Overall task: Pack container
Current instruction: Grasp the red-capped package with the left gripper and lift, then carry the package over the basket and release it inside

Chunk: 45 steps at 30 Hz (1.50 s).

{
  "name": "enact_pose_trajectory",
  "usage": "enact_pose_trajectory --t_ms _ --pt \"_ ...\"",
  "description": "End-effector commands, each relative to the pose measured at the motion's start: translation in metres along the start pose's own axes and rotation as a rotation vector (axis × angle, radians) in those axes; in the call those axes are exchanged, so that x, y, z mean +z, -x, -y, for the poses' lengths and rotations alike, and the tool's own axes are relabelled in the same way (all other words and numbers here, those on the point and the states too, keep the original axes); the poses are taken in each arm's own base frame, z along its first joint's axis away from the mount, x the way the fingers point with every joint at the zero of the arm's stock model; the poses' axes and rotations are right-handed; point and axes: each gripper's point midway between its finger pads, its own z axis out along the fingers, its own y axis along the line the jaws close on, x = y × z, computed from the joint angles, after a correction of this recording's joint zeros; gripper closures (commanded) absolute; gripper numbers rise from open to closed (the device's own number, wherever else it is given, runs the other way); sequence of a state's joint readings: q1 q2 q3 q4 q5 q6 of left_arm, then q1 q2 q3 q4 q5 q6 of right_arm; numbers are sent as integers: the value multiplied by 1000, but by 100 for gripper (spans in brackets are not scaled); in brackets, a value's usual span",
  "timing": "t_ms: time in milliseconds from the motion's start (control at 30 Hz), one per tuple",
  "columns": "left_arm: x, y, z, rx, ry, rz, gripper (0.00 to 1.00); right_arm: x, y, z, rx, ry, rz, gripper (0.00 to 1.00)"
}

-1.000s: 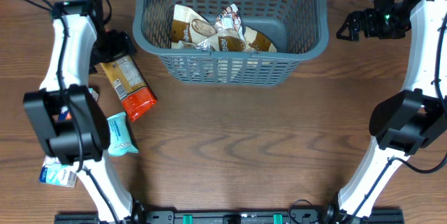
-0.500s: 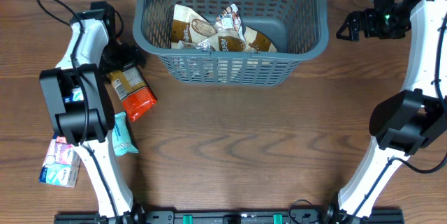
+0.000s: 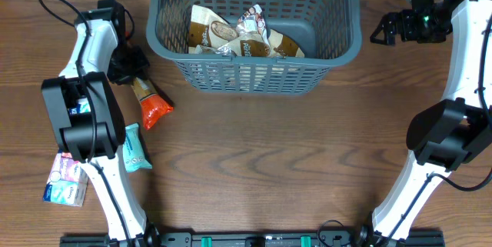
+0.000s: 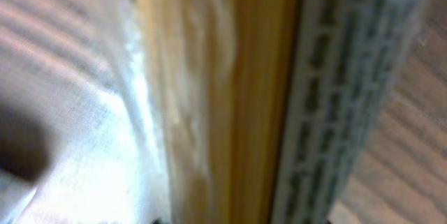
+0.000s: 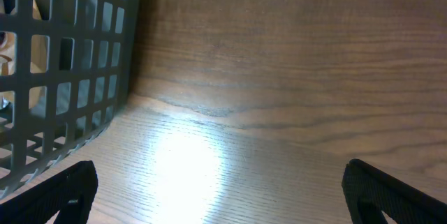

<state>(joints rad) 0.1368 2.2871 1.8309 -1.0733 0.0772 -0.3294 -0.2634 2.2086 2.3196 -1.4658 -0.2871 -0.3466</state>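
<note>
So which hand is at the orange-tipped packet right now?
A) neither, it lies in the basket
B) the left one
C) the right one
B: the left hand grips the middle of the orange-tipped packet, on the table left of the basket. The right hand is open and empty on the basket's other side.

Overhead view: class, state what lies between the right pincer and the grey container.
Only bare wooden table: nothing sits between the right pincer and the container, as the overhead view shows.
</note>
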Motion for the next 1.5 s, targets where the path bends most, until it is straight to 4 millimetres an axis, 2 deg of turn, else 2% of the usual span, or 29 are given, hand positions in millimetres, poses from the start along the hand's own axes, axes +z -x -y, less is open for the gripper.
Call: enact_pose_trajectory --t_ms 0,133,267,400,567,733,900,1000,1133,1267,1333,1467 --pt "24 -22 -13 -10 53 -111 94 0 -1 -1 2 1 -2 1" --pt "10 -18 -11 3 39 -77 94 0 -1 -1 2 1 -2 1" --pt "-28 -7 -5 53 0 17 94 0 -1 -1 2 2 -3 1" --pt "-85 -1 -2 126 -47 158 94 0 -2 -1 3 3 -5 1" --pt "-166 -10 -4 206 -95 349 94 0 -3 -1 4 4 -10 1" --pt "-253 -36 -13 299 -133 574 94 0 -3 -1 5 5 -10 1" --pt "-325 -68 -23 366 -160 793 94 -3 -4 3 15 0 -4 1" --pt "-364 -90 -25 446 -158 932 94 -6 -4 16 79 -13 12 1" --pt "-399 -118 -18 574 -156 1066 94 -14 -8 46 199 -49 43 1" --pt "-416 -140 3 723 -165 1144 94 -25 -20 86 351 -138 56 1" --pt "-420 -149 18 822 -175 1169 94 -29 -26 100 390 -148 66 1" --pt "-428 -172 66 1193 -159 1266 94 -38 -38 123 445 -165 76 1"
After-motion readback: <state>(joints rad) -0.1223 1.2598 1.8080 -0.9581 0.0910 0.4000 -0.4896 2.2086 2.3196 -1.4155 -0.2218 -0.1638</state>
